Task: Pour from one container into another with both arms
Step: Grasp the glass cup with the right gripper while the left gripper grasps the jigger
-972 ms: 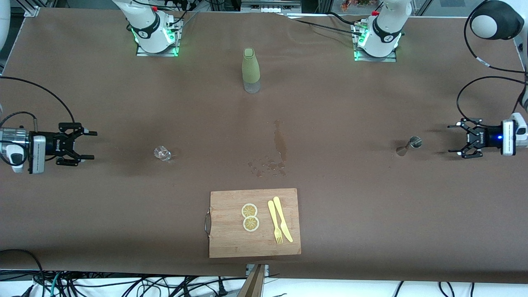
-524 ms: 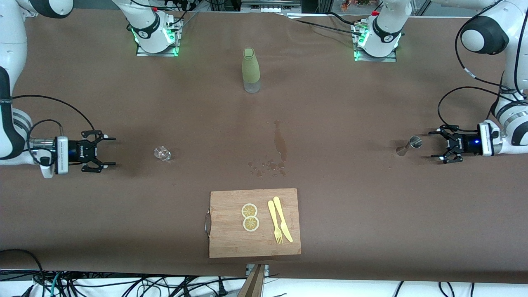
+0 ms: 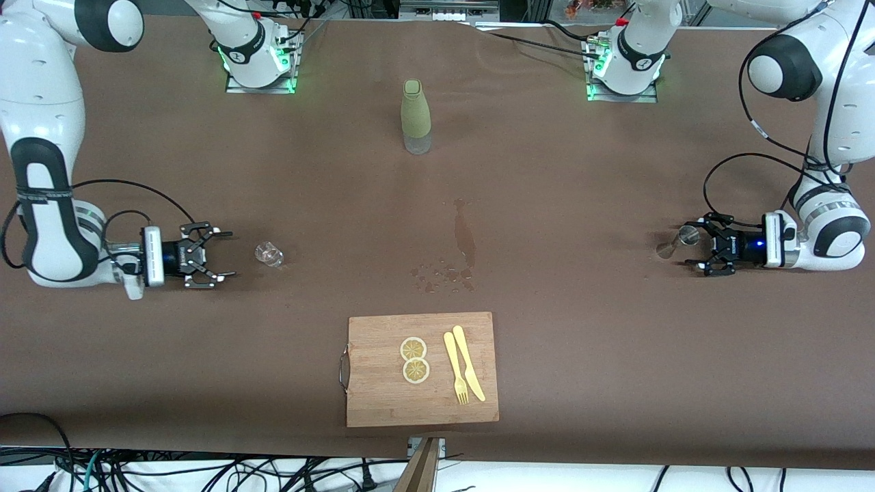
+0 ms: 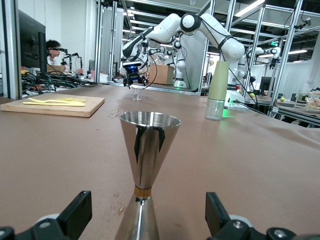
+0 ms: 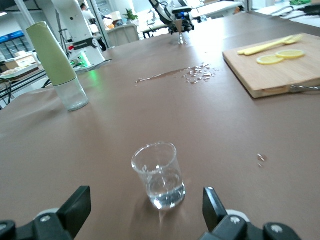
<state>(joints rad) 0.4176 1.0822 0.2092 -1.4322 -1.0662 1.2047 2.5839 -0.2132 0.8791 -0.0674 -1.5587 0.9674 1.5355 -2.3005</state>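
1. While my left gripper (image 3: 696, 251) sits low at the table with its fingers (image 4: 75, 216) spread either side of the steel jigger (image 3: 677, 241), nothing is pinched yet. The jigger stands upright toward the left arm's end of the table, on a narrow waist and a small foot. If I clip it with one finger first, I expect it tips.
2. My right gripper (image 3: 217, 260) is spread too, low at the table just short of the shot glass (image 3: 269, 254), not touching. The glass stands upright toward the right arm's end with a little clear liquid in the bottom. Pushing in off-centre would likely skate it along the cloth rather than seat it.
3. Glass is smooth and small, so a shallow pinch may let it twist or slip on lift.
4. Spill patch (image 3: 465, 239) is already on the cloth mid-table. Pouring there with both vessels tilted risks more drips; jigger mouth is small, so misalignment means a miss.
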